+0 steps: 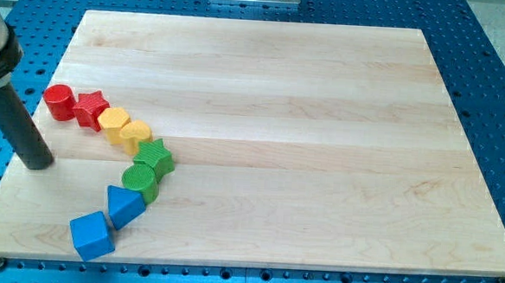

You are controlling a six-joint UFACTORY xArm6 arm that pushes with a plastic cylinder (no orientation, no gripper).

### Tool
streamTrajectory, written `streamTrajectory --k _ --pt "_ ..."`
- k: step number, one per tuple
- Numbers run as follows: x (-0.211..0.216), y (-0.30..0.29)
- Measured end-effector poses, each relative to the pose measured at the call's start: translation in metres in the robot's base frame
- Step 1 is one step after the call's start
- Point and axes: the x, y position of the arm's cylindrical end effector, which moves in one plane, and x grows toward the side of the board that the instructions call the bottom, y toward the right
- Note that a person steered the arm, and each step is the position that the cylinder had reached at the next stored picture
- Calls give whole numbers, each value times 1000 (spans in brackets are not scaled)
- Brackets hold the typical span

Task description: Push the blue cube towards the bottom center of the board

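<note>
My tip (pixel 36 162) rests near the board's (pixel 306 118) left edge, well left of the blocks; it is a bare rod with no jaws. The blue cube (pixel 91 235) sits at the near left corner, ending a curved chain: blue wedge (pixel 124 206), green cylinder (pixel 140 181), green star (pixel 155 157), two yellow blocks (pixel 123 128), red star (pixel 90 109), red cylinder (pixel 60 102)

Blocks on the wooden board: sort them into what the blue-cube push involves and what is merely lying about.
Job:
- blue cube
- my tip, up-left of it, apart
- wooden board

Lying about:
- blue triangular block
- green cylinder
- green star
- two yellow blocks
- red star
- red cylinder
</note>
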Motion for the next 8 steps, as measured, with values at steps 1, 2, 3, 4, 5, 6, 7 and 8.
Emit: streamTrajectory --k 1,2,3,4,5,6,7,8 --pt "5 2" --pt "5 2" --pt "25 4" --pt "59 23" --pt "73 23" --pt "87 14" --pt "110 21" --pt "111 31"
